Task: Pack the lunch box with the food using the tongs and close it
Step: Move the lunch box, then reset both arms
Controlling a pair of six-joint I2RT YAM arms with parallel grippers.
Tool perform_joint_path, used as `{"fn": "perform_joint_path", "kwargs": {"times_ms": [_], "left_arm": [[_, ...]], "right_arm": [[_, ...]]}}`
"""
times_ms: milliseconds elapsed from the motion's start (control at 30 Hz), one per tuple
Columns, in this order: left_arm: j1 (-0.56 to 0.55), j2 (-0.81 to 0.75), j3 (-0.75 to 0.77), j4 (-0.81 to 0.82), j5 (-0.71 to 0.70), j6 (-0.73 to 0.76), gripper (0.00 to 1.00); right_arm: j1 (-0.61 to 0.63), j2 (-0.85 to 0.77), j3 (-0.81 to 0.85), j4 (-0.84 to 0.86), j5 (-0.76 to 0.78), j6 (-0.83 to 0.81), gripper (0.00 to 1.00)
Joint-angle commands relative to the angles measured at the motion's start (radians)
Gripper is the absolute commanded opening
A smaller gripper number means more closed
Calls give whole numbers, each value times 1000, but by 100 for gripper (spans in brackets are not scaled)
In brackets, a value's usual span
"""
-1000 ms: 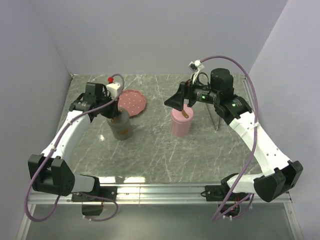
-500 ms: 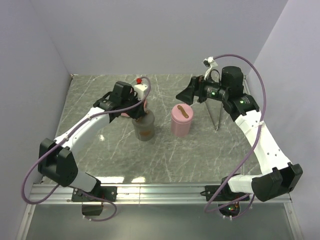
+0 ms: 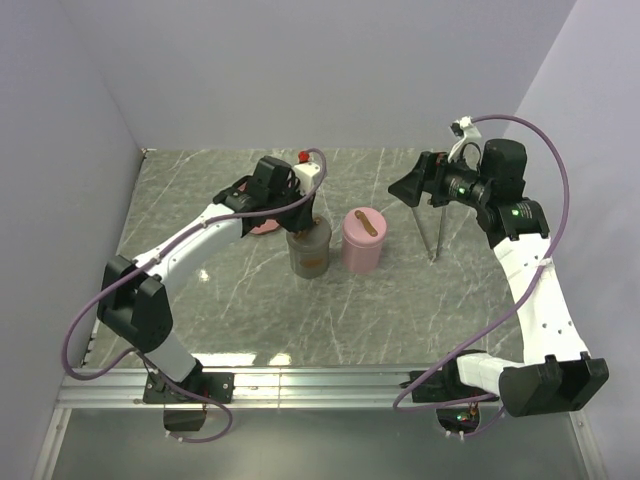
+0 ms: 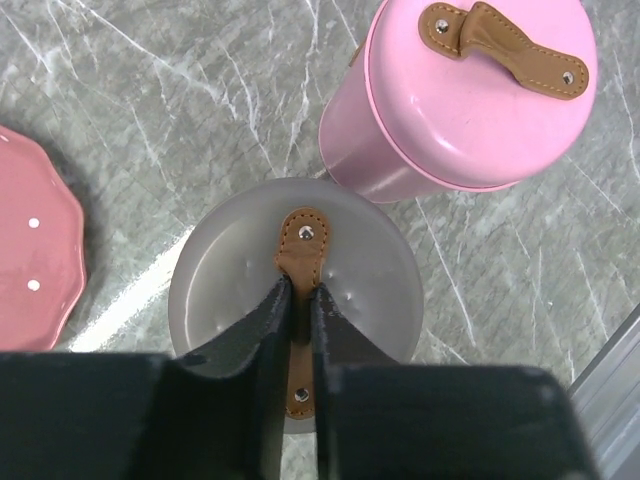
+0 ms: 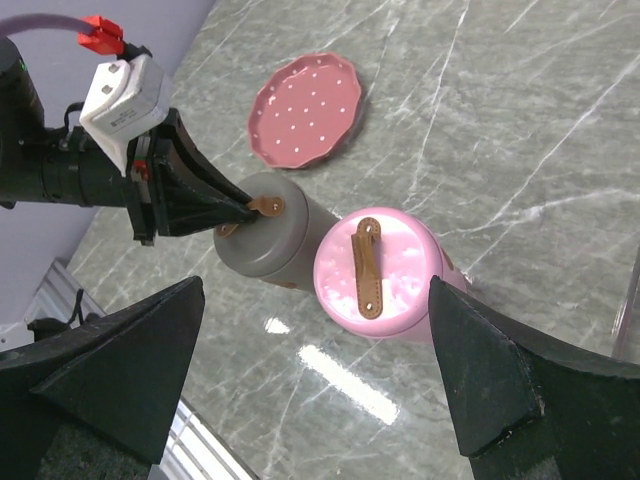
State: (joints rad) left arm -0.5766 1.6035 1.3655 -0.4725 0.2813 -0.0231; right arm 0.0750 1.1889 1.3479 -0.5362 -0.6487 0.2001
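Closing time at the lunch box: my left pincer [image 4: 300,290] pinches the brown strap [image 4: 300,245] on the lid of the grey container [image 4: 230,270]. That container stands upright on the desk [image 3: 200,300], just to the left of the pink container [image 4: 470,110], and both are lidded. The pink dotted plate [image 5: 305,110] at the far left shows no food, so I judge the packing done and the closing step nearly over. The next move, as I read it, calls for letting go of the strap and lifting straight up, so the grey container does not tip. My left arm stretches from the near left to the desk's middle, wrist pointing down. My right pincer [image 3: 398,188], on an arm raised at the far right, is spread wide and holds nothing. It is near the tongs [image 3: 433,232], which are to the right of the pink container and apart from it.
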Motion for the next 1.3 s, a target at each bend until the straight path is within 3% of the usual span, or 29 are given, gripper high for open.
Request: {"fn": "perform_joint_path", "kwargs": {"times_ms": [0,133,267,300,333,500,533,633,733,933,1267], "left_arm": [[-11,10,58,-51,-10,-12,19],[-9,-11,112,-129,-16,8,32],[-9,-60,139,-141,-45,12,56],[-9,-80,144,-140,-53,12,58],[-9,-88,145,-138,-69,11,67],[40,-149,165,-130,-48,-18,76],[91,-158,165,-130,-13,-26,99],[228,-217,136,-117,132,-84,99],[332,-298,52,-94,135,-120,99],[417,-317,-9,-242,50,-61,99],[488,-465,-256,-187,-5,-3,99]], "right_arm": [[-14,-20,-4,-7,-22,-21,100],[-15,-18,-3,-5,-26,-18,100],[-15,-20,-6,-1,-28,-14,100],[-15,-20,-6,-1,-26,-14,100],[-15,-20,-6,2,-25,-11,100],[-17,-18,10,-21,-2,-34,100],[-15,-18,13,-43,6,-57,100],[-15,-11,25,-112,33,-109,100],[-15,-23,4,-149,75,-152,100],[-15,-86,-137,-174,156,-220,100],[-14,-219,-409,-137,310,-321,100]]}}
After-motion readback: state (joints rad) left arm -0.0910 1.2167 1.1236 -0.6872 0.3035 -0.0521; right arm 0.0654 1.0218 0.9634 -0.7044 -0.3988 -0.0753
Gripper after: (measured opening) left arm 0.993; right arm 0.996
